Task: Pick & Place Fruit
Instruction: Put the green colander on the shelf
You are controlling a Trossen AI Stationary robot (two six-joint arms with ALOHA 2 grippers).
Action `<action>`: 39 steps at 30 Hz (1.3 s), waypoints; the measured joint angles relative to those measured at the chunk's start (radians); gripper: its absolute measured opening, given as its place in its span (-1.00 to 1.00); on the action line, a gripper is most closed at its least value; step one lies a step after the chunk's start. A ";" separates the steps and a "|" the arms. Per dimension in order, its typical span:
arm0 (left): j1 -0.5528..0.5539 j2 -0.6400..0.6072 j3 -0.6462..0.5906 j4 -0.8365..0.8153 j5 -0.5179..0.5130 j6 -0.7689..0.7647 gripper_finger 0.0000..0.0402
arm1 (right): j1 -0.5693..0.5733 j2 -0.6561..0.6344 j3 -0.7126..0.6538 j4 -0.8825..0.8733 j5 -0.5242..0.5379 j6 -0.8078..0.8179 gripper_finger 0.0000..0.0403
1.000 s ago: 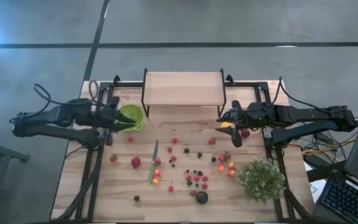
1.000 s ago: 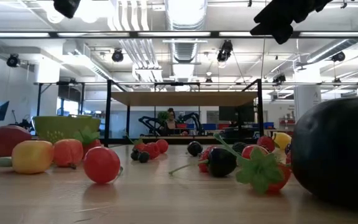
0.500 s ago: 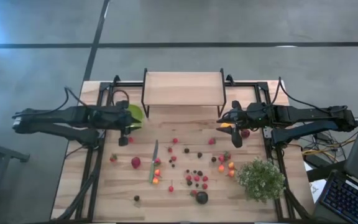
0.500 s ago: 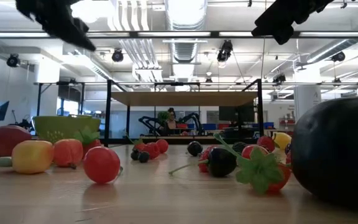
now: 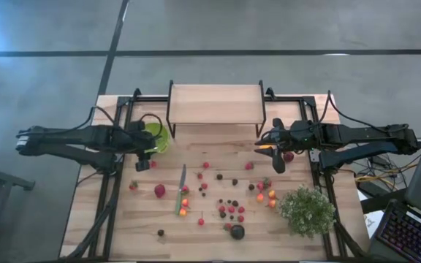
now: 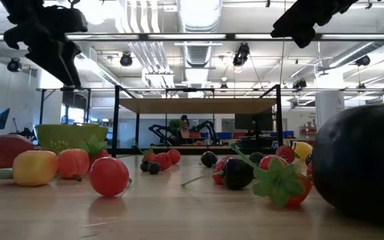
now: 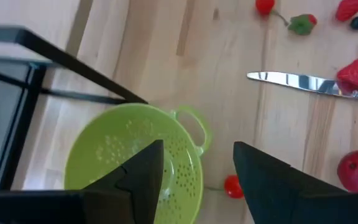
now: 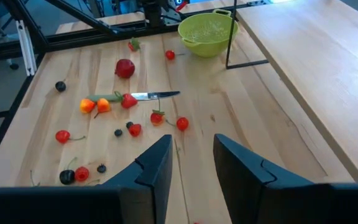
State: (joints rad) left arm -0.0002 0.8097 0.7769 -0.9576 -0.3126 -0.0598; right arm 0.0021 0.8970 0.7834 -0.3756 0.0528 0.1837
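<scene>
Table: pale wooden planks, ringed by a black frame, with a raised wooden shelf at the far edge.
Plant: bushy, pale green, at the near right corner of the table.
Left arm: reaches in from the left side, its left gripper hanging above the table just beside the colander, fingers spread apart and empty; the left wrist view shows the colander right beneath them.
Right arm: reaches in from the right side, its right gripper held above the right half of the table, fingers parted with nothing between them.
Colander: green, empty, at the left of the shelf, touching no fruit.
Knife: slim, lying among the fruit near the table's middle.
Fruit: scattered loose over the table's middle, mostly small red pieces, some dark, a few orange.
Big dark fruit: near the front edge, apart from both grippers.
</scene>
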 joint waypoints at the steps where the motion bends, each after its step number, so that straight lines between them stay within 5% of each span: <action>1: 0.000 0.004 0.000 -0.008 -0.001 -0.016 -0.01 | 0.000 0.000 0.000 0.000 0.000 0.000 -0.47; 27: -0.001 0.280 0.000 -0.054 0.015 -0.136 -0.02 | 0.000 0.000 0.000 -0.003 0.000 0.000 -0.69; 39: -0.001 0.357 0.000 -0.052 0.002 -0.152 -0.02 | 0.000 0.000 0.000 -0.006 0.000 0.000 -0.50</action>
State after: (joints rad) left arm -0.0007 1.1667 0.7765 -1.0097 -0.3104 -0.2116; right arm 0.0021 0.8970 0.7830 -0.3819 0.0528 0.1834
